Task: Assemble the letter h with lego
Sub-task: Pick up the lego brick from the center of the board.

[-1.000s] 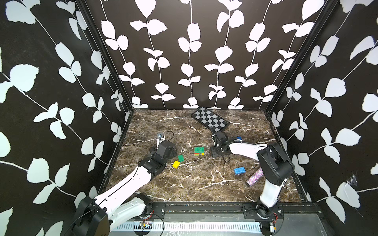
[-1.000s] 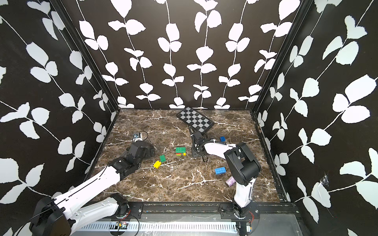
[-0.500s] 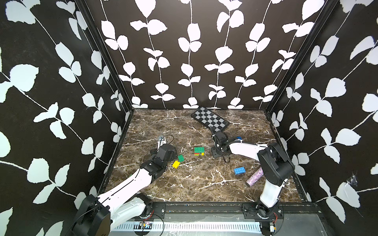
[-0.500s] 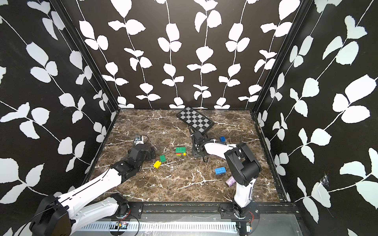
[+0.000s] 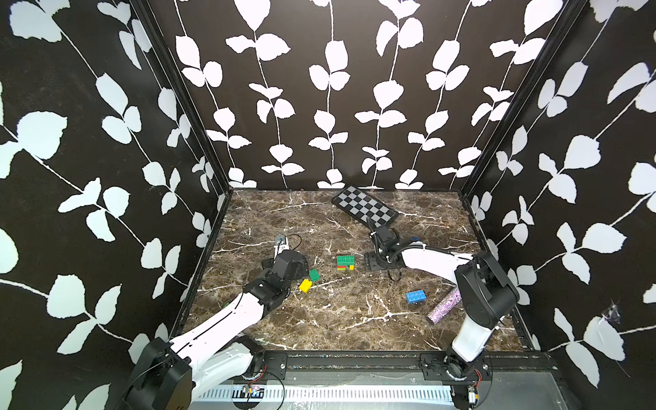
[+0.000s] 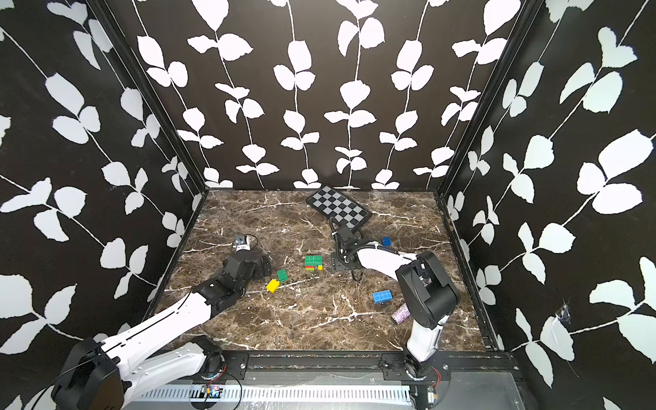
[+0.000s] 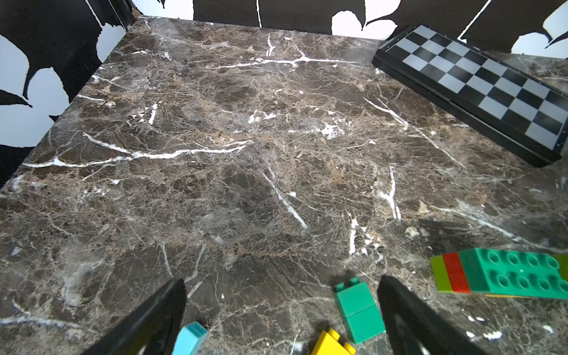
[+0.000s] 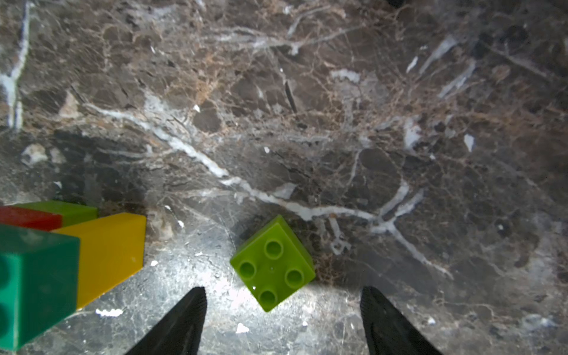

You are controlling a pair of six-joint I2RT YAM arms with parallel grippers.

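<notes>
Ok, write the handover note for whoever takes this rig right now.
Left pincer: open, empty; the small dark green brick lies between its fingers, with the yellow brick and pale blue brick close by.
Right pincer: open, empty, just short of the loose lime square brick.
Done: one joined block of green, red, lime and yellow, mid-table.
Left: no h yet; the blue brick and the other loose bricks need adding.
</notes>
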